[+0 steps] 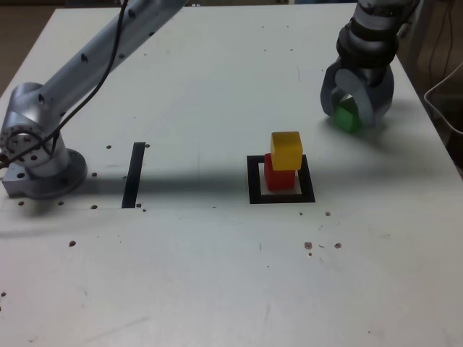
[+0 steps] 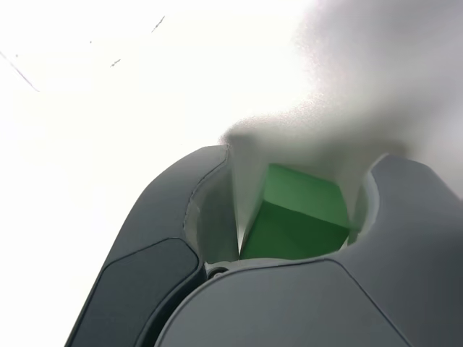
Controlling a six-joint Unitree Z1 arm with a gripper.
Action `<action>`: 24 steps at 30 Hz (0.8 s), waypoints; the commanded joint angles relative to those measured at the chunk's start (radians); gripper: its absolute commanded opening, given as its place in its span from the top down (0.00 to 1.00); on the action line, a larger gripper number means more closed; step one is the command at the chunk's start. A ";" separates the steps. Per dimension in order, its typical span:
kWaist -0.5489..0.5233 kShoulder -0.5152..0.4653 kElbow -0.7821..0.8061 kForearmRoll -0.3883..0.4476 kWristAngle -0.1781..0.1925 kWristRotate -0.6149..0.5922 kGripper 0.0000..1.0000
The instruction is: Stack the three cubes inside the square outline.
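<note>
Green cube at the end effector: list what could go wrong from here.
1. The green cube sits skewed between the jaws of the end effector, so it may twist or slip when lifted.
2. The yellow cube lies offset on the red cube in the square outline; a third cube set down off-centre could topple the stack.

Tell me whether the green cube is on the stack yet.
Not yet. The green cube sits between the gripper's jaws, apart from the yellow cube atop the red cube.
</note>
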 commanded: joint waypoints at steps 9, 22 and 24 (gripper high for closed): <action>-0.002 -0.018 0.036 0.014 -0.007 -0.041 0.63; -0.003 -0.059 0.047 0.030 -0.025 -0.042 0.82; -0.003 -0.075 0.049 0.029 -0.031 -0.043 0.83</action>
